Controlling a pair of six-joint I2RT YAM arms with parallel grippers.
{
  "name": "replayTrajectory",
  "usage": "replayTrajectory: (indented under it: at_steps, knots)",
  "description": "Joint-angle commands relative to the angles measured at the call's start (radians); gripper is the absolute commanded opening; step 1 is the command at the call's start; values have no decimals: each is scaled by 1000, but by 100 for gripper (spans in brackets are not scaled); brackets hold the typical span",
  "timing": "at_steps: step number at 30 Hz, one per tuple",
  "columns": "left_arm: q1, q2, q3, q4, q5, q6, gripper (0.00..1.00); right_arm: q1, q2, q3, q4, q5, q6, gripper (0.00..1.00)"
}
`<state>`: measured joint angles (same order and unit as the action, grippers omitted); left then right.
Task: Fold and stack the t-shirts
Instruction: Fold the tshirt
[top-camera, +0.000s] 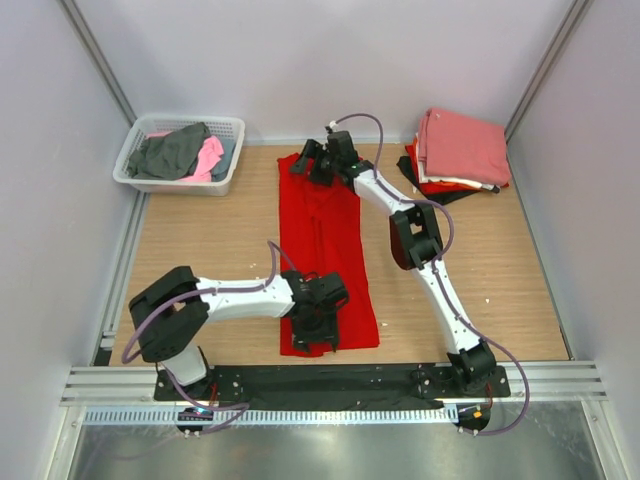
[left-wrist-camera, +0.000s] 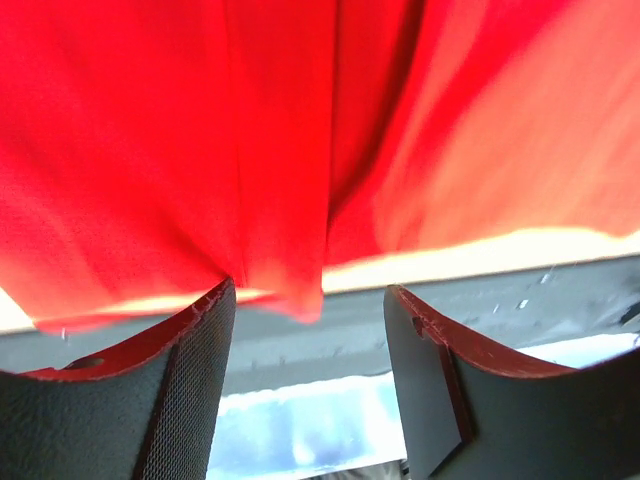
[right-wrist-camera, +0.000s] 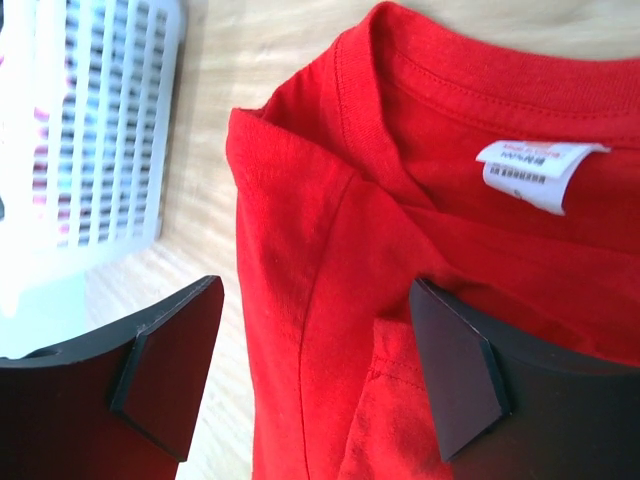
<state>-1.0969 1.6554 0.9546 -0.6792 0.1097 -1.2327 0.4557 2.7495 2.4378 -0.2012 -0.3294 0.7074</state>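
Note:
A bright red t-shirt (top-camera: 322, 240) lies on the wooden table as a long narrow strip running from far to near. My left gripper (top-camera: 317, 320) hovers over its near hem. In the left wrist view that gripper (left-wrist-camera: 308, 300) is open, and the red hem (left-wrist-camera: 280, 180) reaches down to its fingertips without being pinched. My right gripper (top-camera: 306, 164) sits at the far collar end. It (right-wrist-camera: 318, 300) is open and straddles the folded shoulder of the shirt (right-wrist-camera: 300, 300), beside the white neck label (right-wrist-camera: 540, 170). A stack of folded t-shirts (top-camera: 462, 148), salmon-pink on top, rests at the far right.
A white lattice basket (top-camera: 225, 185) at the far left holds grey and pink shirts (top-camera: 180, 152). In the right wrist view the basket (right-wrist-camera: 110, 120) stands just left of the collar. Grey walls enclose the table, and a black rail (top-camera: 330, 380) carries the arm bases.

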Motion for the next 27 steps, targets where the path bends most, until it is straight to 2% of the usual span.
replayTrajectory:
  at_steps: [1,6,10,15,17,21,23,25,27]
  knots:
    - [-53,-80,12,-91,-45,-68,63,-41,27,-43,-47,179,0,82]
    - [-95,-181,48,-198,-99,-85,63,-49,-8,-81,9,185,1,83]
    - [-113,-236,127,-315,-225,-86,63,-49,-34,-76,95,74,4,86]
    - [-119,-296,183,-405,-327,-83,63,-51,-122,-17,88,12,-22,100]
    - [-121,-333,203,-422,-353,-82,63,-51,-160,-2,65,26,-61,100]
    - [-121,-379,283,-515,-477,-50,64,-55,-324,0,-29,68,-118,100]
    - [-121,-407,308,-558,-537,-34,66,-58,-413,-71,-52,91,-149,100]
    - [-115,-434,309,-606,-623,-27,70,-58,-575,-156,-84,142,-166,100]
    - [-98,-477,291,-626,-646,-24,73,-57,-702,-320,-148,208,-178,100]
